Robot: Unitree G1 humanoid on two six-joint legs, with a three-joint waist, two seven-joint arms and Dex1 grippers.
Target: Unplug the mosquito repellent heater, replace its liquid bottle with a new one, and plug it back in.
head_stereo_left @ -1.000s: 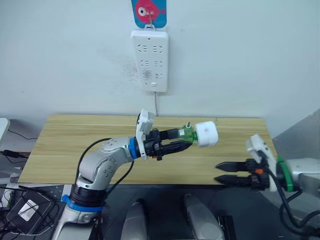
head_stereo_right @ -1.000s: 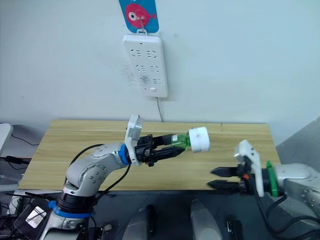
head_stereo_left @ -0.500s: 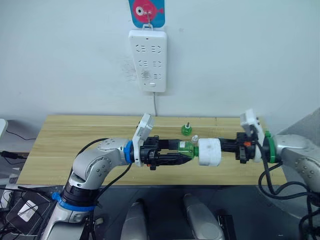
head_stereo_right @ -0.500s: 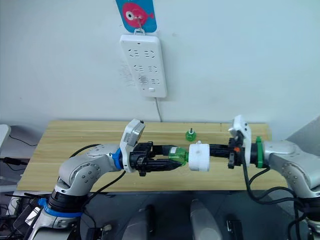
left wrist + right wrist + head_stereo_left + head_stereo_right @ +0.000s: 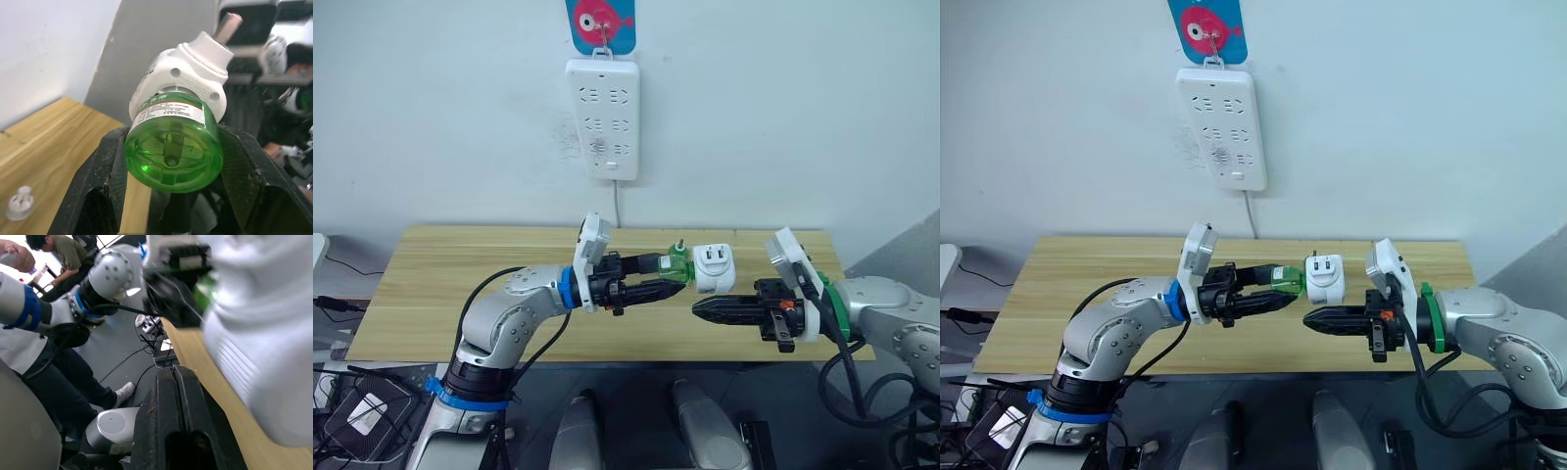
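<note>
Table: long light wooden table, placed against the pale wall, under both arms.
Power strip: long white multi-socket power strip, hung upright on the wall above the table, white cable running down from it; no plug seen in its sockets.
Sign: blue card with a pink fish, hooked just above the power strip.
Left gripper: left gripper reached to the right over the table, two black fingers clenched on the sides of the green bottle, held in the air.
Right gripper: right gripper stretched to the left, just below and in front of the heater, apart from it; black fingers pressed together, nothing between them.
Heater: small white rounded plastic mosquito repellent heater, unplugged, held above the table on the far end of the green bottle, two metal prongs turned toward the camera; well below the power strip.
Bottle: round green transparent liquid bottle, white label band near its top, neck seated inside the heater, bottom facing the left wrist camera.
Cap: small clear plastic cap, lying on the table top, well apart from the bottle.
People: persons seen in the right wrist view, behind the left arm, one of them seated.
</note>
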